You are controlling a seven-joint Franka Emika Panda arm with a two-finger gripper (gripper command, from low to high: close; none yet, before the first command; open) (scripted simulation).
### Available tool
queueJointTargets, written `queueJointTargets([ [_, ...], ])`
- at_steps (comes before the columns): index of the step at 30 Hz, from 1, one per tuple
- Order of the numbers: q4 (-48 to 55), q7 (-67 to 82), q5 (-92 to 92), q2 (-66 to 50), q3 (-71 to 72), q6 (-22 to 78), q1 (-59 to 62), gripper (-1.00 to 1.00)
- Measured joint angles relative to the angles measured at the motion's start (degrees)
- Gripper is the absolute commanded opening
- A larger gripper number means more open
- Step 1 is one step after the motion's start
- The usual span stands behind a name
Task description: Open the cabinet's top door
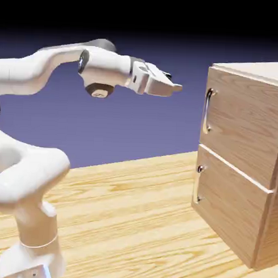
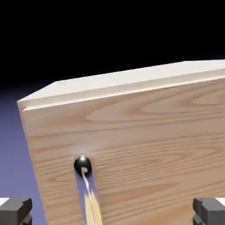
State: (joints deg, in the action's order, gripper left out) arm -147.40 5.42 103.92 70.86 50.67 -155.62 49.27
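Wooden table (image 1: 132, 209), shut top door (image 1: 244, 129), end effector (image 1: 173, 86) apart.

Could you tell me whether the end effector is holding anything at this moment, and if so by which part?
Nothing is held. The end effector hangs in open air, apart from the cabinet, its fingers spread wide and short of the top door's handle.

I see the cabinet (image 1: 242, 163) on the desk (image 1: 132, 209); top door (image 1: 244, 126) above lower panel (image 1: 232, 208). Hand (image 1: 172, 86) is off the cabinet's front, level with the door handle (image 1: 207, 110), apart.
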Motion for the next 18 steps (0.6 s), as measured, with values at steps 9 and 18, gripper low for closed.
queueJointTargets([
  [9,2.9,10.3,22.4,8.2,10.9,4.0,10.8,0.00],
  [18,5.9,20.7,44.9,16.5,21.9,7.9,21.6,0.00],
])
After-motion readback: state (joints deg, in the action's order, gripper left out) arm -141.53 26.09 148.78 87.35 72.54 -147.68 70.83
